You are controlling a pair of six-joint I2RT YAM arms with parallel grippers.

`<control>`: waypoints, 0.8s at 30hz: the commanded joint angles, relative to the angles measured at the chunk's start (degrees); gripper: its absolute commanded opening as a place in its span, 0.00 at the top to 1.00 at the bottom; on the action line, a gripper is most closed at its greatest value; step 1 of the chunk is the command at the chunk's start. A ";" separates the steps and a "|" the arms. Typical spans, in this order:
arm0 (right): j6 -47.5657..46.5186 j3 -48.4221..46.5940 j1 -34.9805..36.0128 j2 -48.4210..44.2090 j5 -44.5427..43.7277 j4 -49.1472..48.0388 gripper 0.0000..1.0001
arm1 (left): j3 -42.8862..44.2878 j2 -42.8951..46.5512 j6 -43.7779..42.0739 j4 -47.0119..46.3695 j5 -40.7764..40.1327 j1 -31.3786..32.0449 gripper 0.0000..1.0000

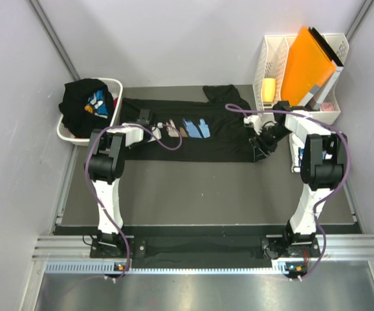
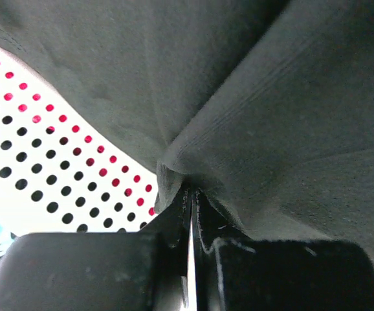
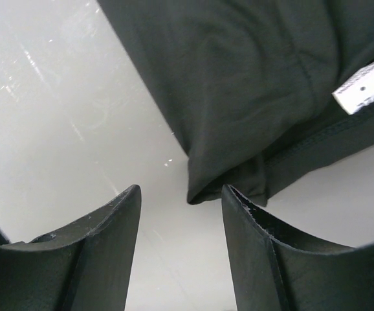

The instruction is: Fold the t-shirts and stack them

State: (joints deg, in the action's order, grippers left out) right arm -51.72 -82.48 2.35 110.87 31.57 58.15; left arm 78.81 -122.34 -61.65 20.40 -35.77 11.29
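Pinching the black printed t-shirt [image 1: 219, 142] between closed fingers, our left gripper [image 2: 190, 197] anchors one end — our right gripper [image 3: 180, 191] hangs half open, empty, the shirt's corner just beyond its fingertips, likely to match that hold.

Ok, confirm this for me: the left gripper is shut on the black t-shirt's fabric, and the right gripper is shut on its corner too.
Half right. The left gripper is shut on the black t-shirt, but the right gripper is open, not shut on the corner: the right wrist view shows its jaws apart, the corner lying loose by their tips.
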 commanded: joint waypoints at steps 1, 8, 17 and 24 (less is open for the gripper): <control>1.71 -0.40 -0.15 -0.04 0.51 -3.57 0.46 | -0.67 -3.60 -2.69 -1.42 -3.78 -1.09 1.00; 2.24 0.38 -0.15 0.93 0.51 -4.01 0.70 | -0.41 -3.78 -2.60 -0.72 -3.52 -1.09 1.00; 0.05 3.81 -0.15 0.14 -2.92 -4.10 0.96 | 0.38 -3.34 -2.86 -0.01 -3.34 -1.09 1.00; -0.57 5.83 -0.85 -1.79 -7.48 -6.55 1.00 | 0.56 -2.90 -3.39 0.08 -3.25 -1.09 1.00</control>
State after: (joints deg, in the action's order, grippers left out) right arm -50.98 -77.71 2.31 111.59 26.55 53.98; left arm 79.00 -122.41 -63.44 19.57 -36.07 11.29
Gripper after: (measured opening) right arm 0.007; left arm 0.010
